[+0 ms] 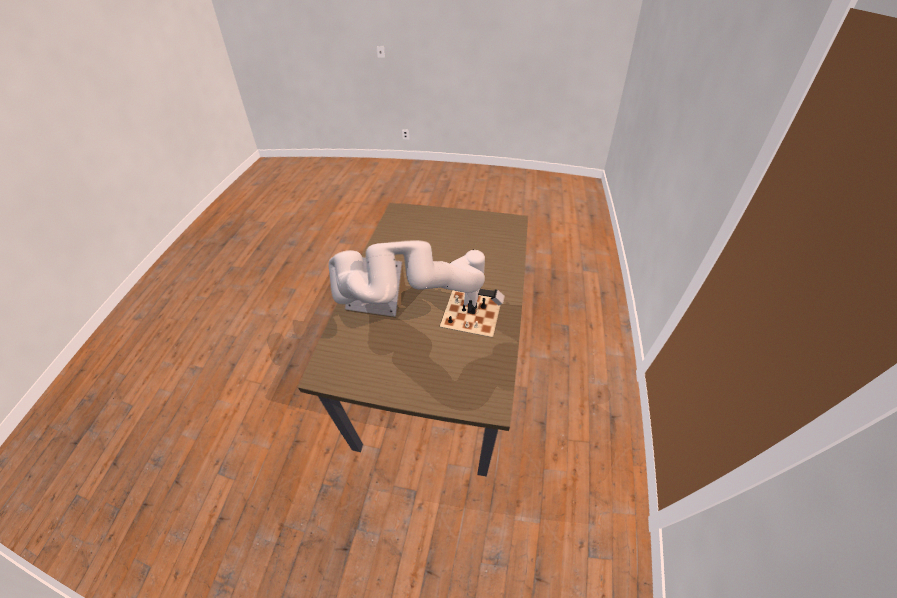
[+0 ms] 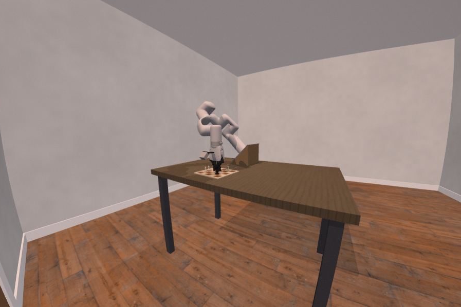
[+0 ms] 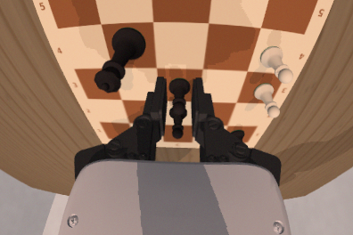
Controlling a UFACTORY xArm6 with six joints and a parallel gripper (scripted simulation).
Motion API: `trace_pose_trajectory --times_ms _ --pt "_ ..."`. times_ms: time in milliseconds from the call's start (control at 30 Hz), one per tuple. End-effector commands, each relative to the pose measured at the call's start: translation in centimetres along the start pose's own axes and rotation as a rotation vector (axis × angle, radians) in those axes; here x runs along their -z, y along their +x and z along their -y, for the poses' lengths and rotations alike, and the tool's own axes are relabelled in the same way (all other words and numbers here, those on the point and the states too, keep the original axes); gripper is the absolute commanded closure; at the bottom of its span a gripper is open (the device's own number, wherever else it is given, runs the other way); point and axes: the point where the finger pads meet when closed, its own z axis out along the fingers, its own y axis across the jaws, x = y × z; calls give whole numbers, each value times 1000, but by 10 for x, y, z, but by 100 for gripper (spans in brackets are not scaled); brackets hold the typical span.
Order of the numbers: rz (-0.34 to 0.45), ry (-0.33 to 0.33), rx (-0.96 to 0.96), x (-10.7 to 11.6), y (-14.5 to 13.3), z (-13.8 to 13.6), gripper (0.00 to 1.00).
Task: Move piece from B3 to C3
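The small chessboard (image 1: 471, 315) lies near the table's right edge and fills the wrist view (image 3: 180, 38). A black pawn (image 3: 177, 103) stands upright in the C column, about on row 3. My gripper (image 3: 179, 90) is low over the board, with one finger on each side of the pawn. The fingers stand slightly apart from it, with a thin gap on both sides, so the gripper is open. A taller black piece (image 3: 121, 59) stands to the left, around B4. Two white pieces (image 3: 275, 61) (image 3: 266, 98) stand in the E column.
A brown wedge-shaped block (image 2: 247, 154) stands on the table just behind the board. The arm's base (image 1: 371, 304) is mounted on the table left of the board. The table edge runs close along the board's right side.
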Motion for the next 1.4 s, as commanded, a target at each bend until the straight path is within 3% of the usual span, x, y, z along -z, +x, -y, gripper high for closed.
trace_pose_trajectory --times_ms 0,33,700,1167,1367 --pt "-3 1 -1 1 1 0 73" --pt "-3 1 -1 1 1 0 66" --pt "-3 1 -1 11 1 0 66" --pt "-3 1 -1 79 1 0 66" --pt "-3 1 -1 89 1 0 66"
